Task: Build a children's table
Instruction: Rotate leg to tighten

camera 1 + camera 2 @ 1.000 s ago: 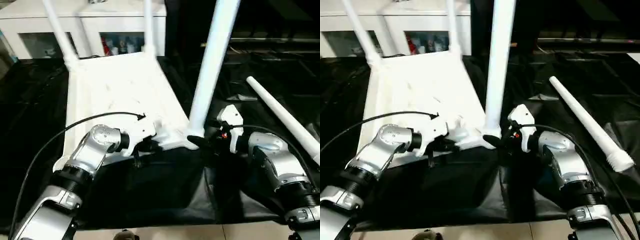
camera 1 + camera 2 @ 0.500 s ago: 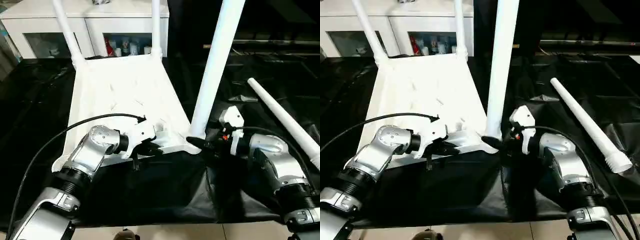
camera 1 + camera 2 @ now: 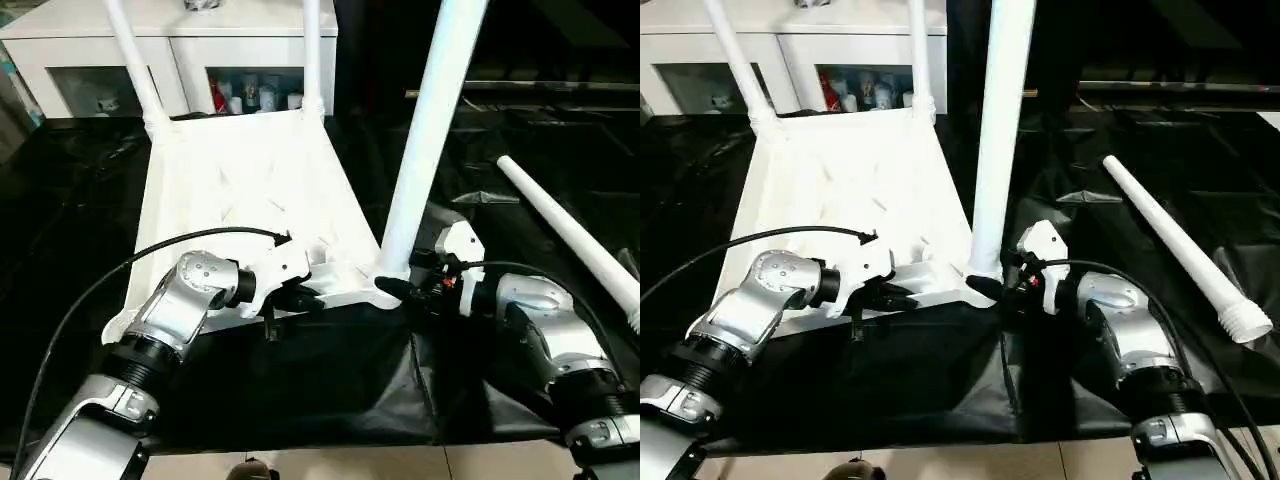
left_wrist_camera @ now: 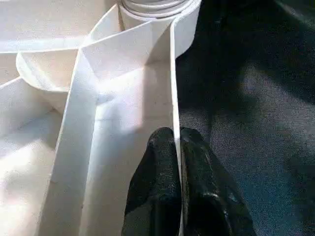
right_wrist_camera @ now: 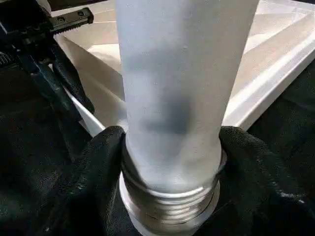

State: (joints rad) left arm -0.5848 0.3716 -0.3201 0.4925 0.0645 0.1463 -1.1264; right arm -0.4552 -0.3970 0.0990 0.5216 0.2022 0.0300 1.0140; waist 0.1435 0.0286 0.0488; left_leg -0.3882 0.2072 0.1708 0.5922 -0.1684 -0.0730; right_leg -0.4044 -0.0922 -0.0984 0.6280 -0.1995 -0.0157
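- Tabletop [image 3: 245,200] lies underside up on the black-draped work table [image 3: 60,230], two legs [image 3: 135,62] standing in its far corner sockets.
- Left gripper [image 4: 177,162] pinches the tabletop's near edge wall.
- Right gripper [image 5: 170,162] clasps a third leg [image 3: 428,130], upright at the tabletop's near right corner.
- A fourth leg [image 3: 570,235] lies loose, well right of the tabletop.

One white tabletop [image 3: 240,190] lies on the black-draped table [image 3: 60,230]. Four white legs: three upright [image 3: 430,130], one loose [image 3: 570,240]. Two grippers.
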